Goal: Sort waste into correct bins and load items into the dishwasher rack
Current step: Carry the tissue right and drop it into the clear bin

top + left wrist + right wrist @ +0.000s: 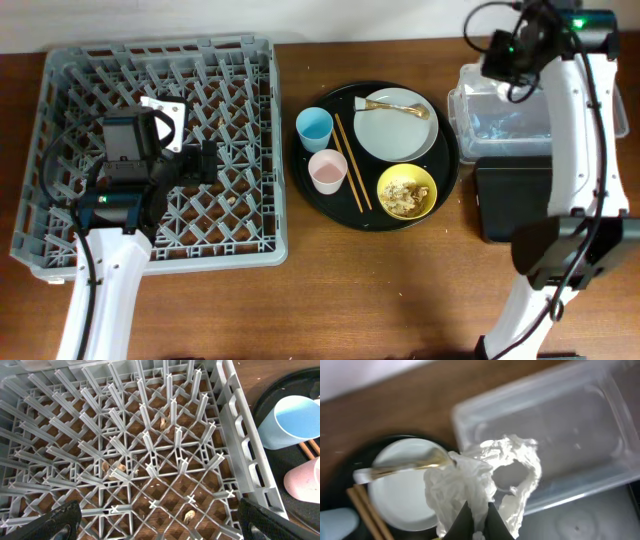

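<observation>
1. The right jaws are clenched on a crumpled tissue (481, 474), which hangs from them above the left wall of the clear tub (580, 425), overlapping that wall and the plate's rim in the wrist view.
2. The tub sits at the right end of the counter (400, 290); the black bin (515, 195) lies just beside it, on the near side.
3. The left jaws are released and empty, their fingers (50, 522) spread wide over the rack (60, 170).
4. The rack stands at the left. A few brownish crumbs (118, 466) lie among its lattice.
5. A round tray (305, 180) sits between rack and tub, carrying the rest.
6. The plate (400, 135) is at the tray's far right, with the gold wrapper (395, 105) lying across its far part.
7. The yellow bowl (407, 192) sits near the plate and holds beige scraps (404, 196).
8. The blue cup (314, 127) and pink cup (327, 171) stand upright at the tray's left.
9. The chopsticks (350, 160) lie side by side between cups and plate.
</observation>
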